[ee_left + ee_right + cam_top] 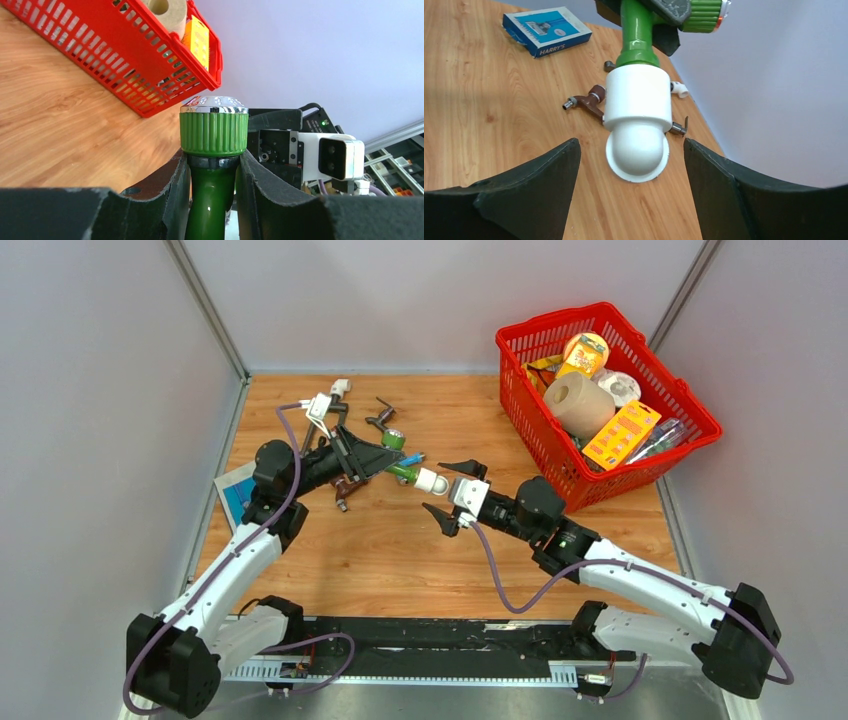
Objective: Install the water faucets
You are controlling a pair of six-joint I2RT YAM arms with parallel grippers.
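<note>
Right gripper: released, fingers spread wide to either side of the white elbow fitting, touching neither side of it.
White elbow fitting: sits on the end of the green faucet, held above the bench; rounded bend faces the right wrist camera.
Green faucet: in the air between the two arms. Long axis runs from the left gripper toward the right one, tilted down a little at the fitting end. Ribbed green cap with chrome top juts out sideways past the left fingers.
Left gripper: clenched on the smooth green stem just below the ribbed cap, one pad on each side.
Brown faucet: lies flat on the bench under the left gripper, metal end pointing toward the front edge of the bench.
Blue box: flat at the left edge of the bench.
Dark grey faucet: on the bench beyond the left gripper, apart from it.
Red basket: far right corner, packed with a paper roll and boxes.
</note>
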